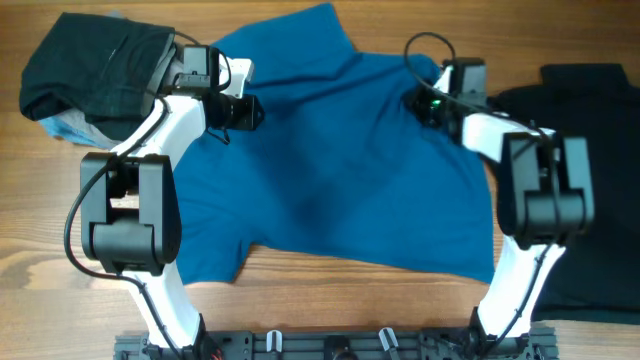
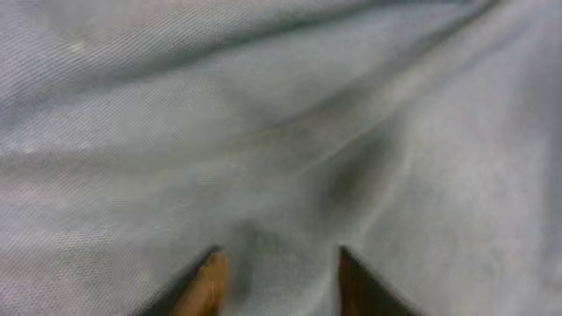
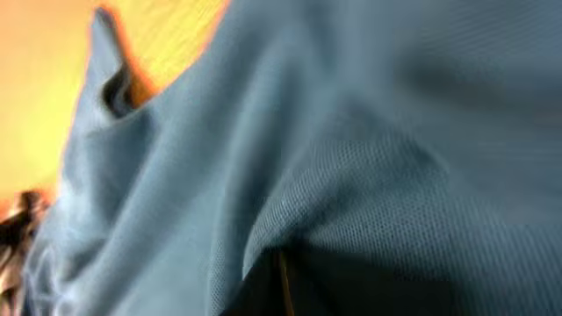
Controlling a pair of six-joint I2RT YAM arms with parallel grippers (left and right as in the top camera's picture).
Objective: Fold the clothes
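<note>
Blue T-shirt (image 1: 340, 175) lies spread mid-frame. Left gripper (image 1: 246, 111) is on its upper-left shoulder, right gripper (image 1: 424, 104) on upper right. Left jaws partly open, right jaws shut. Prob. grasp step. Next: move right gripper out to the right, shirt stays on table.

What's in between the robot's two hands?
Only the blue T-shirt: its wrinkled upper part stretches from the left hand to the right hand. The overhead view shows it.

Left gripper (image 1: 245, 110) and right gripper (image 1: 425, 103) both reach forward, apparently angled inward.
</note>
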